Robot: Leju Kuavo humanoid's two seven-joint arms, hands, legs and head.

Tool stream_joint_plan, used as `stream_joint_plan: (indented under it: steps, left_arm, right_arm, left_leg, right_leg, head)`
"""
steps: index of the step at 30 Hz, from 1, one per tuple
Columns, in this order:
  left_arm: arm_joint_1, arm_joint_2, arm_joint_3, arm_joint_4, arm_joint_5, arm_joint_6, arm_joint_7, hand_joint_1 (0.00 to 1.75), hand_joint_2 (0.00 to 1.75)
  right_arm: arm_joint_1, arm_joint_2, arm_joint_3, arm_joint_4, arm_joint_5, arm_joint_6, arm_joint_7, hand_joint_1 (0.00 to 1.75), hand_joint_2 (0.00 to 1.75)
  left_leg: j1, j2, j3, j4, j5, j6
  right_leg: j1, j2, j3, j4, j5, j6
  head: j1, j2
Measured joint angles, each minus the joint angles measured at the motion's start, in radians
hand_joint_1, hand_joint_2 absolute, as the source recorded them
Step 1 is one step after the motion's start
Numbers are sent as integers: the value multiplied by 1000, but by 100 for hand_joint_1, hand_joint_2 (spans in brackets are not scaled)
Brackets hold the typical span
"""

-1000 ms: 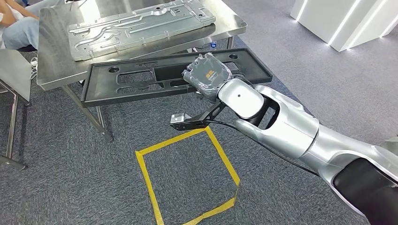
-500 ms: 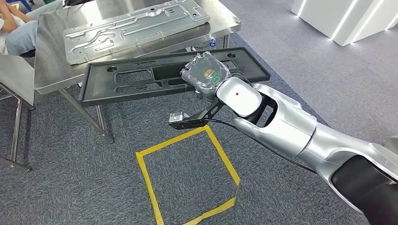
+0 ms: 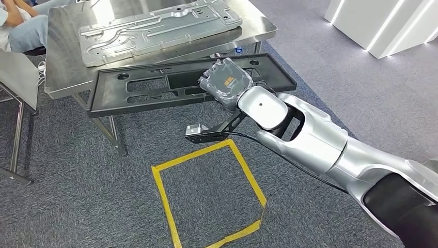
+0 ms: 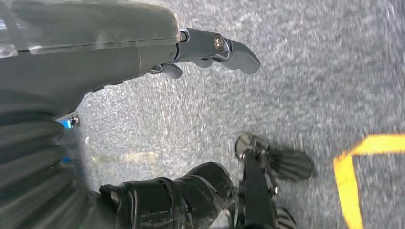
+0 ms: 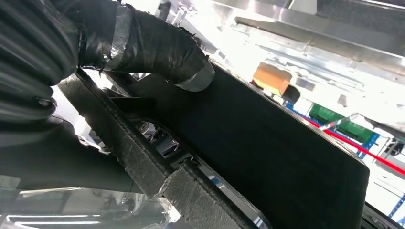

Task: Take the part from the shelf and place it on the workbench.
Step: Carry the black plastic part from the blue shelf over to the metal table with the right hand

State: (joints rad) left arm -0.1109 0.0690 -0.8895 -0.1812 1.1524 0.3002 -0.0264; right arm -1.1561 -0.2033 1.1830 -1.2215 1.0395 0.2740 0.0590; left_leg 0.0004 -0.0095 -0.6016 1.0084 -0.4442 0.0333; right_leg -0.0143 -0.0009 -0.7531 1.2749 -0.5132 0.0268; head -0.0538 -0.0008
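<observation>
Nearest, on the grey carpet floor (image 3: pixel 77 206): a square outline of yellow tape (image 3: pixel 209 199), right below the robot's reach. In the left wrist view the left hand (image 4: pixel 157 71) hangs over that carpet, fingers apart, nothing in them; a corner of the same yellow tape lies at the picture's edge.

Above the tape, the right arm (image 3: pixel 310 142) stretches forward from the lower right. The right hand (image 3: pixel 226 82) is clamped on the black part (image 3: pixel 155 90), a long flat panel with cut-out openings. The grip sits on the panel's near long edge, right of its middle. In the right wrist view the thumb (image 5: pixel 157 47) lies on one face of the black part and the dark fingers wrap under its padded edge.

The part is held in the air, roughly level, its far long edge overlapping the near edge of the steel worktop (image 3: pixel 62 67); contact with the worktop cannot be told.

Farther back, on the worktop: a stamped silver metal plate (image 3: pixel 160 28). At the far left, a seated person's legs (image 3: pixel 26 33).
</observation>
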Motion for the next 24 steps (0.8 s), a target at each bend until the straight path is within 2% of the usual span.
stream_joint_plan:
  steps: [1,2,3,4,7,9,10,12,13,14,15,16,18,20,21,24]
  left_arm:
    - [1,0,0,0,0,0,0,0,175]
    - [1,0,0,0,0,0,0,0,175]
    - [1,0,0,0,-1,0,0,0,175]
    - [1,0,0,0,-1,0,0,0,175]
    - [0,1,0,0,-1,0,2,0,175]
    - [1,0,0,0,-1,0,3,0,175]
    - [0,0,0,0,-2,0,3,0,175]
    - [-1,0,0,0,-2,0,3,0,175]
    - [-1,1,0,0,-2,0,4,0,175]
    - [1,1,0,0,-2,0,4,0,175]
    - [2,1,0,0,-2,0,5,0,175]
    - [3,1,0,0,-2,0,5,0,175]
    - [3,2,0,0,-2,0,6,0,175]
    - [1,4,0,0,-2,-1,8,0,175]
    - [0,4,-1,0,-3,-1,8,0,175]
    - [0,4,-1,0,-6,-2,11,0,175]
  right_arm:
    - [0,0,0,2,0,0,0,175,175]
    - [-1,0,0,4,0,-1,0,175,175]
    - [-3,1,0,6,0,-3,0,175,175]
    - [-5,2,0,8,1,-4,0,175,175]
    - [-6,5,0,13,2,-8,0,175,175]
    - [-7,6,0,16,3,-8,0,175,175]
    - [-7,7,0,16,3,-8,0,175,175]
    - [-6,8,0,17,4,-8,0,175,175]
    - [-5,8,0,18,4,-8,0,175,175]
    - [-3,8,0,20,4,-8,0,175,175]
    - [-1,8,0,22,4,-8,0,175,175]
    - [0,8,0,23,4,-8,0,175,175]
    - [-2,9,0,26,4,-9,1,175,175]
    - [-5,13,0,29,5,-10,1,175,175]
    - [-6,15,0,32,5,-10,1,175,175]
    - [-6,21,0,40,6,-13,2,175,175]
  left_leg:
    - [0,-2,0,8,-6,-2]
    - [0,-4,-2,16,-13,-5]
    - [-3,-6,-5,26,-20,-9]
    - [-4,-7,-9,33,-24,-14]
    - [-5,-8,-13,35,-29,-28]
    - [-3,-4,-23,61,-48,-39]
    - [-1,-2,-41,101,-70,-46]
    - [4,2,-103,223,-120,-58]
    - [7,3,-134,276,-134,-61]
    - [8,3,-152,299,-130,-62]
    - [10,3,-151,283,-106,-63]
    - [11,3,-132,231,-68,-61]
    - [8,4,-70,91,-3,-54]
    - [1,3,-38,23,12,-44]
    - [-3,2,-35,20,10,-38]
    - [3,3,-20,0,16,-19]
  right_leg:
    - [-1,0,24,-59,38,-2]
    - [-1,0,52,-119,64,-5]
    - [0,1,75,-169,79,-8]
    - [1,1,88,-197,83,-11]
    - [2,4,95,-213,78,-21]
    - [-3,4,102,-221,79,-29]
    - [-6,3,106,-225,79,-33]
    - [-6,2,111,-227,77,-38]
    - [-6,2,113,-227,75,-39]
    - [-6,2,116,-227,73,-39]
    - [-6,3,119,-227,70,-38]
    - [-7,3,124,-227,68,-37]
    - [-6,3,134,-229,62,-31]
    - [-5,3,136,-233,60,-21]
    - [-5,3,137,-236,61,-15]
    - [-4,2,137,-229,50,0]
  head:
    - [0,0]
    - [0,0]
    - [-1,0]
    - [-2,0]
    - [-3,0]
    - [-5,0]
    - [-7,0]
    - [-10,0]
    - [-9,0]
    - [-10,0]
    - [-10,0]
    - [-10,0]
    - [-9,0]
    - [-9,0]
    - [-9,0]
    - [-7,0]
